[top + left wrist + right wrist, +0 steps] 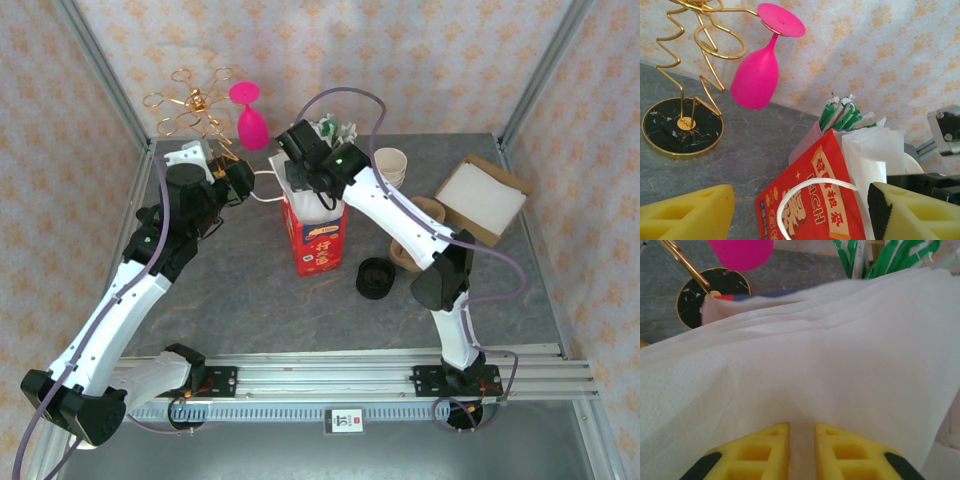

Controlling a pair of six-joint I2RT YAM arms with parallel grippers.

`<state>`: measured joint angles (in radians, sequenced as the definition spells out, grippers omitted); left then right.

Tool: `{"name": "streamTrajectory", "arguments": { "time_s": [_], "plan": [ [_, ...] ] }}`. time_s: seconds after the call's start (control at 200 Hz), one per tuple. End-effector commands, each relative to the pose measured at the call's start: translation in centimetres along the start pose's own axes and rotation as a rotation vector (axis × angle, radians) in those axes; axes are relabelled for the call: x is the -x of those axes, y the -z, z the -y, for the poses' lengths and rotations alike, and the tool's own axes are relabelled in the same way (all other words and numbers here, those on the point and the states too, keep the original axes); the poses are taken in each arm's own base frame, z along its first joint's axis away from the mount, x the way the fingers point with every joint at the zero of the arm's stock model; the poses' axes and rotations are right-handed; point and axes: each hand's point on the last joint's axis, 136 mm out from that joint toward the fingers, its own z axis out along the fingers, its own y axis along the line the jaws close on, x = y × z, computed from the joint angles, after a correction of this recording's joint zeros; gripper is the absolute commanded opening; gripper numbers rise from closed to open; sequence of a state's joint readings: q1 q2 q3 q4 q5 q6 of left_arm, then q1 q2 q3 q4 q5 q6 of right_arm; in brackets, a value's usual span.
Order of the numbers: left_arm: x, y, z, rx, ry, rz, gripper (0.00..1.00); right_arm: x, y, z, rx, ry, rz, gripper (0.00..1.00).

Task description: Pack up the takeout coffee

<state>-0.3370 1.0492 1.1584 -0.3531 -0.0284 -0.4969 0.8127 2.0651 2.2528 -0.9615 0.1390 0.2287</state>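
Patterned cream wallpaper (400, 60) backs a grey marbled surface (250, 310).

In the right wrist view the right claw (801, 442) is clenched on a white paper napkin (830, 370). Its yellow fingers (765, 452) stand nearly together with the sheet pinched in the slit. The napkin spreads across most of that view and hides what lies below it. From above, this claw hangs over the mouth of the red paper bag (318, 245), which stands upright in the middle of the surface.

The left claw (799, 196) is released, with its fingers wide apart. The bag's white cord handle (815, 182) loops up between them, and I cannot tell whether it touches either finger. The printed red bag face is cut off at the lower edge of that view.

Where the takeout coffee is cannot be told, because the right claw and the napkin cover the bag's mouth.

Just behind the bag, green-and-white wrapped sticks (840, 112) poke out of a greyish holder (807, 142). What they are is hard to make out.

Further left, a pink glass (756, 77) hangs upside down from a gold wire stand (670, 127) on a black base.

To the right of the bag lies a pile of black lids (375, 278). A brown cup carrier lies partly behind the right arm. Near it are a stack of cream cups (392, 165) and an open cardboard box (482, 195) with white contents.
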Motion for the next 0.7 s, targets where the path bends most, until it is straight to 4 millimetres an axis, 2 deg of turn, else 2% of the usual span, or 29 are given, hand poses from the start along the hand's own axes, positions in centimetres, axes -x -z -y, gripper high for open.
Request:
{"name": "streamTrajectory", "arguments": {
  "time_s": [0.0,0.205,0.28,0.37,0.44,0.551,0.696],
  "plan": [
    [0.1,0.0,-1.0,0.039,-0.007,0.006,0.72,-0.9,1.1,1.7,-0.062,-0.024,-0.010,0.15],
    [-0.8,-0.9,-1.4,0.045,0.014,-0.013,0.71,-3.4,-0.6,1.5,-0.058,-0.026,-0.078,0.14],
    [-1.0,-1.0,-1.5,0.045,0.019,-0.016,0.71,-3.6,-1.2,1.0,-0.042,-0.025,-0.086,0.19],
    [-1.0,-1.1,-1.6,0.049,0.017,-0.014,0.71,-2.2,-0.5,0.3,-0.014,-0.029,-0.058,0.22],
    [-0.9,-1.0,-1.6,0.051,0.016,-0.015,0.71,-0.6,0.8,-0.1,0.005,-0.034,-0.012,0.33],
    [-0.5,-0.7,-1.6,0.052,0.015,-0.005,0.71,1.4,3.1,0.0,0.027,-0.048,0.052,0.42],
    [0.0,-0.4,-1.3,0.042,0.015,0.006,0.71,3.6,6.0,0.5,0.048,-0.067,0.145,0.47]
  ]
}}
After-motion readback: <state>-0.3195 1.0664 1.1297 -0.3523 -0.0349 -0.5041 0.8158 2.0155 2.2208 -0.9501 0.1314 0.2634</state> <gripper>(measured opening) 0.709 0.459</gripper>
